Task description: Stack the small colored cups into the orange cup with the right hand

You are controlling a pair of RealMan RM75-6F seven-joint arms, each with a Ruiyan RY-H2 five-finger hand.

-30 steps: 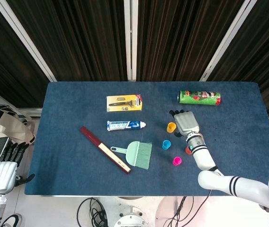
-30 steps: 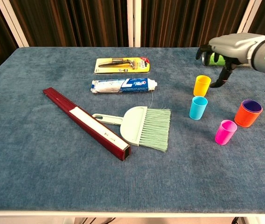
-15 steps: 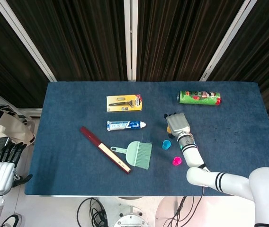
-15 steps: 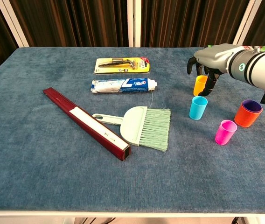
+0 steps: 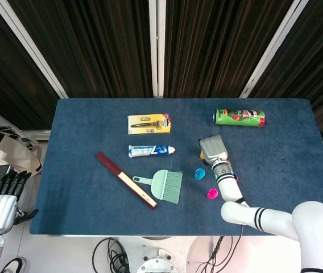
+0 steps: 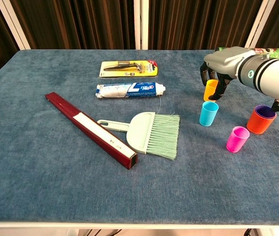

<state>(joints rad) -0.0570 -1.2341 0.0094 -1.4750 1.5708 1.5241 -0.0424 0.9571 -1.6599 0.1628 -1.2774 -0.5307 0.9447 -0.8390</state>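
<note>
My right hand hangs over the yellow cup, with fingers down on both sides of it, gripping it around its body. That cup stands upright on the blue table. Just in front of it is the blue cup, and nearer still the pink cup. The orange cup stands to the right with a purple cup nested inside. In the head view my forearm hides most of the orange cup. My left hand hangs off the table's left side, fingers apart and holding nothing.
A toothpaste tube, a yellow razor pack, a green hand brush and a dark red bar lie across the table's left and middle. A green can lies on its side at the back right.
My right hand has moved left from above the table behind the cups, come down over the yellow cup and drawn its fingers in around it. The cups have not moved.
</note>
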